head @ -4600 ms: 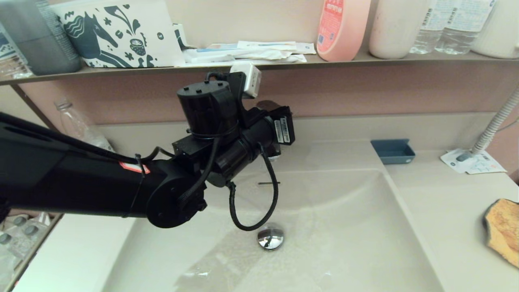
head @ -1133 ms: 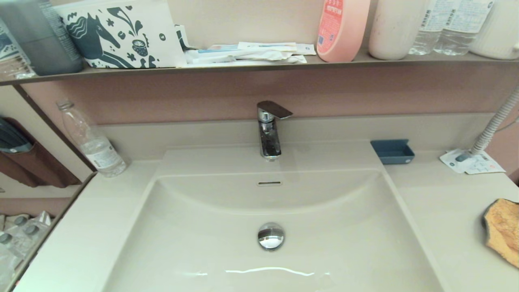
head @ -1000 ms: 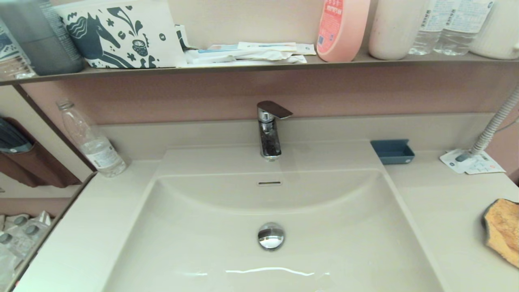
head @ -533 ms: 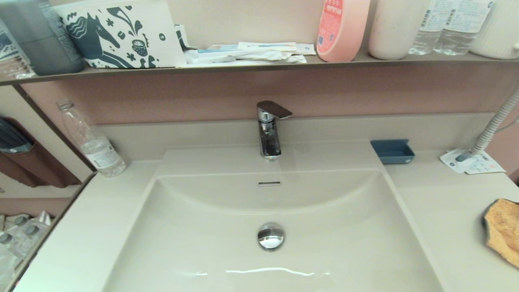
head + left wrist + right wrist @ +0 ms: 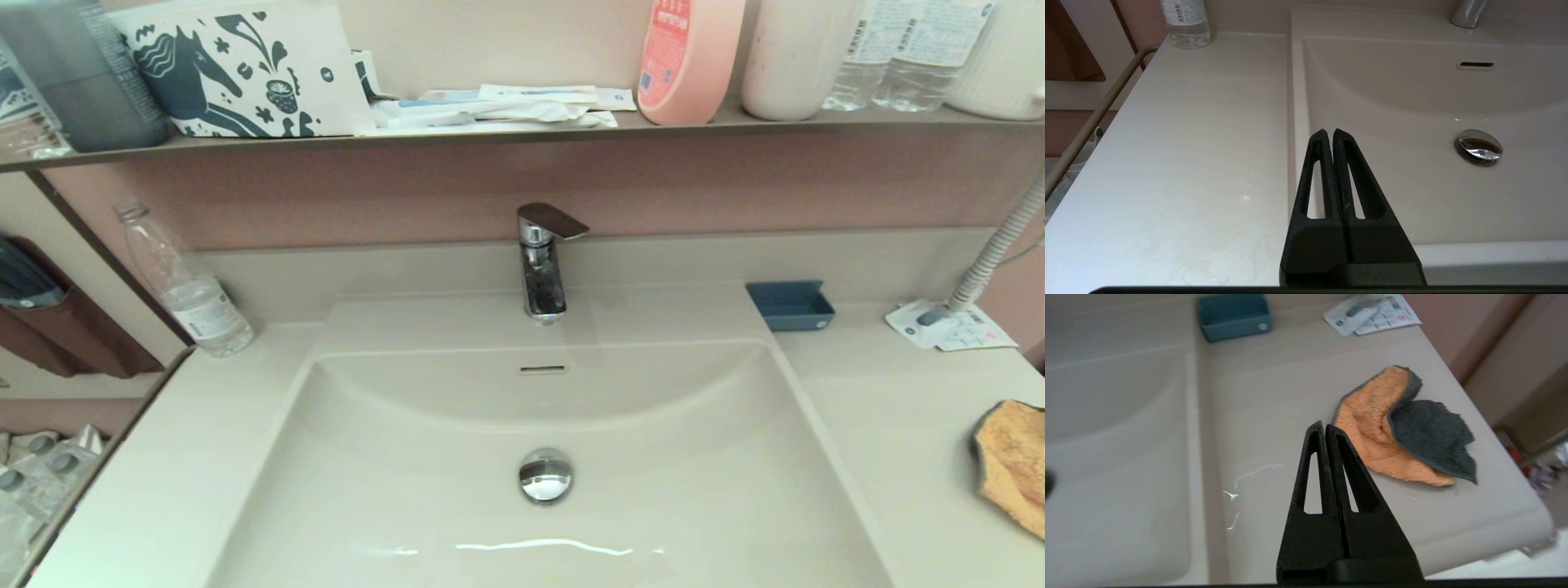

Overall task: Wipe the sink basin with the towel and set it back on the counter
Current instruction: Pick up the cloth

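Note:
The beige sink basin (image 5: 669, 490) lies in the middle of the head view, with its chrome drain plug (image 5: 545, 475), slot overflow (image 5: 543, 369) and chrome faucet (image 5: 540, 261). The orange-tan towel (image 5: 1012, 461) with a dark grey edge rests on the counter (image 5: 890, 433) at the far right. In the right wrist view the towel (image 5: 1384, 428) lies crumpled just ahead of my right gripper (image 5: 1324, 425), which is shut and empty above the counter. My left gripper (image 5: 1329, 132) is shut and empty, over the basin's left rim (image 5: 1296, 122). Neither arm shows in the head view.
A clear water bottle (image 5: 184, 286) stands at the back left of the counter. A blue tray (image 5: 790, 305) and a white leaflet (image 5: 951, 327) under a hose lie at the back right. A brown shelf (image 5: 490, 131) above carries bottles and boxes. Water streaks (image 5: 1249, 482) mark the counter.
The left arm that stood over the faucet 4.6 s ago has drawn back out of the head view. Over the last second nothing has visibly moved in the head view, but my right gripper is moving now.

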You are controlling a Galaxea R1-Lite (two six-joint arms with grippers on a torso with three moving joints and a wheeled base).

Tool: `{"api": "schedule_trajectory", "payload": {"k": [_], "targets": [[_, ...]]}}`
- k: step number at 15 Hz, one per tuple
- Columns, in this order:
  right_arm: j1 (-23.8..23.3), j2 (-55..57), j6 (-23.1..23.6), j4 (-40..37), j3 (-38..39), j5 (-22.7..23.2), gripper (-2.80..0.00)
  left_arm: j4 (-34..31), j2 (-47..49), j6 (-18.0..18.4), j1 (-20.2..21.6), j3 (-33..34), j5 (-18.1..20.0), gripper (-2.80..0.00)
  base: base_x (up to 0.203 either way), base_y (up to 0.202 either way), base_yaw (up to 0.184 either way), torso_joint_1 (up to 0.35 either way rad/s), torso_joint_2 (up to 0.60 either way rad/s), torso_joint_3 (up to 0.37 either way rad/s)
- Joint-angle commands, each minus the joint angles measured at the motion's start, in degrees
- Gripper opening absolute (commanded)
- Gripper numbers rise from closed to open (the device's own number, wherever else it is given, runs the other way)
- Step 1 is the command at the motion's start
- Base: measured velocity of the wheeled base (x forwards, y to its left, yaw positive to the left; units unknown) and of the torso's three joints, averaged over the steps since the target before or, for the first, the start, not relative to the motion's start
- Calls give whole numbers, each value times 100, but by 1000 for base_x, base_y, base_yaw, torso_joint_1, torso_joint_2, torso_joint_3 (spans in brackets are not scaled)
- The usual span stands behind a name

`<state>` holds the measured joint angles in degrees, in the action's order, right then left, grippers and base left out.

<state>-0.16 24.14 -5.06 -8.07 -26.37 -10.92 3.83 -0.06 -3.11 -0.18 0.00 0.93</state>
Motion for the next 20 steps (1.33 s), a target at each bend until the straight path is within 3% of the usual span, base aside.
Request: {"api": "schedule_trajectory", "payload": {"k": [1,4,7,9,11,16,19,20], "targets": [[-44,1170,23,-104,-487,-156,-280,4,15,-12,1,0,3,-280,0,0,0,0,0,0],[-788,2692,123,-737,-1665,-432,-280,4,6,-9,1,0,-2,-280,0,0,0,0,0,0],[-1929,4182,248,-2286,-3013,-259,-280,4,7,-7,1,0,4,-280,0,0,0,0,0,0],[-2683,4853,473,-3087,-3334,19,-280,4,14,-6,1,0,2,-280,0,0,0,0,0,0],[-3149,5234,695,-3331,-3343,260,-280,4,15,-11,1,0,0,-280,0,0,0,0,0,0],[-3252,5635,1027,-3247,-3098,416,-280,4,15,-6,1,0,-5,-280,0,0,0,0,0,0],[-3433,5862,1525,-2436,-3099,373,-280,4,12,-6,1,0,4,-280,0,0,0,0,0,0],[-3489,5937,1645,-2274,-3110,347,0,4,15,-6,1,0,-5,-280,0,0,0,0,0,0]]}}
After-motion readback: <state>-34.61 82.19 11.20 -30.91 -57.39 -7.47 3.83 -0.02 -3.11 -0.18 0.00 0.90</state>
